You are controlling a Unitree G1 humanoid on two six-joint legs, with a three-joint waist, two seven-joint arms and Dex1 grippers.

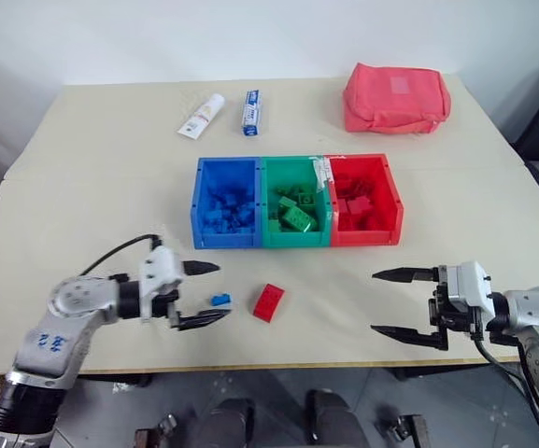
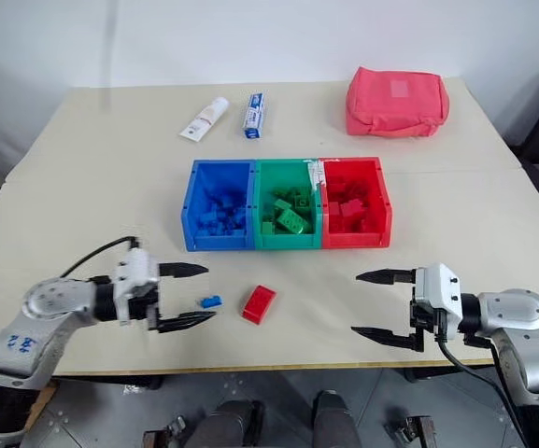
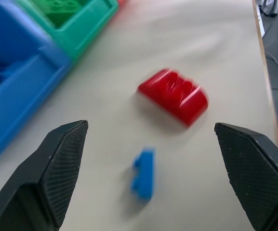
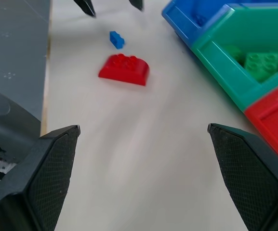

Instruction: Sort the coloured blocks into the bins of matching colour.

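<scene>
My left gripper (image 1: 201,293) stands wide and empty around the small blue block (image 1: 220,300); light, stiff, slick, so I'd pinch its flat sides. The red block (image 1: 268,302) lies just beside. My right gripper (image 1: 402,302) gapes idle. Bins (image 1: 296,241) lie beyond.

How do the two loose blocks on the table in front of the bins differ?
The red block is clearly bigger than the blue block. The red block has a rounded, arched shape with studs on top; the blue block is a slim little piece. The blue block lies right at the open left gripper, the red block just beyond it, nearer the table's middle. Both rest free on the table, unsorted.
</scene>
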